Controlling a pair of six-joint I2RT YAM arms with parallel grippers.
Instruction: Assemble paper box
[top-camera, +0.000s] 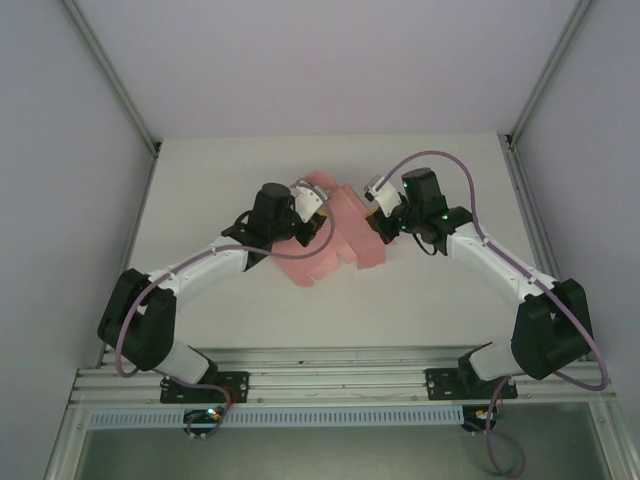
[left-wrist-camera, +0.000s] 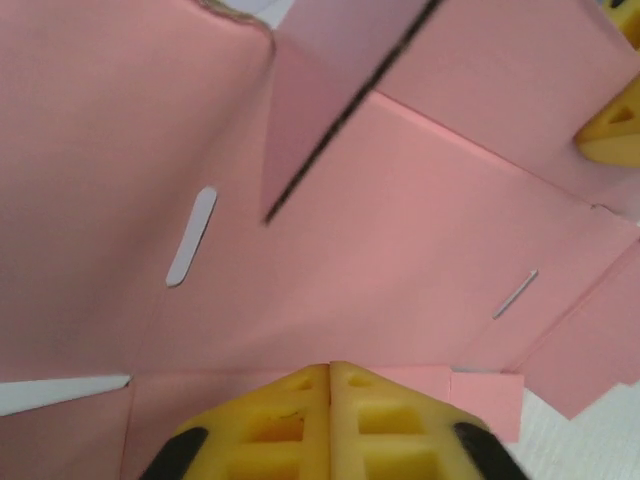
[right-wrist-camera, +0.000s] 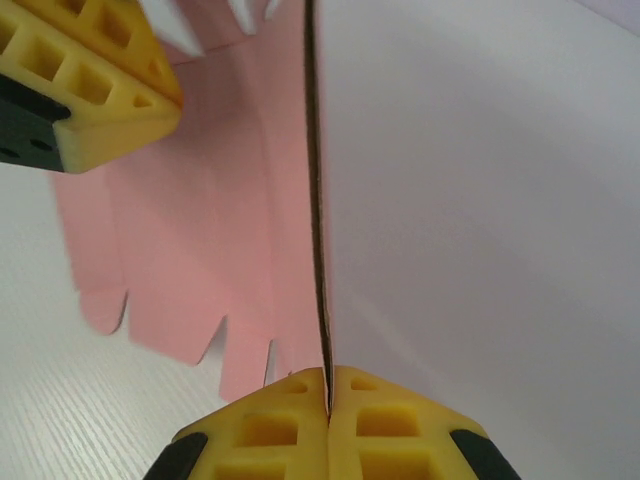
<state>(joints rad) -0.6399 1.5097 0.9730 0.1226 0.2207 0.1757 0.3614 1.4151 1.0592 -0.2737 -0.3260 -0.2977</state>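
The paper box (top-camera: 340, 238) is a wide pink cut-out sheet with creases, slots and flaps, lying mid-table between my two arms. My left gripper (top-camera: 314, 210) is over its left part. In the left wrist view the yellow fingertips (left-wrist-camera: 330, 372) are pressed together with no card between them, their tips against the pink panel (left-wrist-camera: 400, 230). My right gripper (top-camera: 374, 214) is at the sheet's right edge. It is shut (right-wrist-camera: 328, 378) on a raised flap (right-wrist-camera: 316, 200), which I see edge-on running straight up from the jaws. One flap (left-wrist-camera: 320, 110) stands up in front of the left gripper.
The white table (top-camera: 220, 170) lies open around the sheet. Grey enclosure walls with corner posts (top-camera: 152, 145) bound the far side. An aluminium rail (top-camera: 330, 385) carrying the arm bases runs along the near edge. The left gripper's yellow finger (right-wrist-camera: 100, 90) is close to the right gripper.
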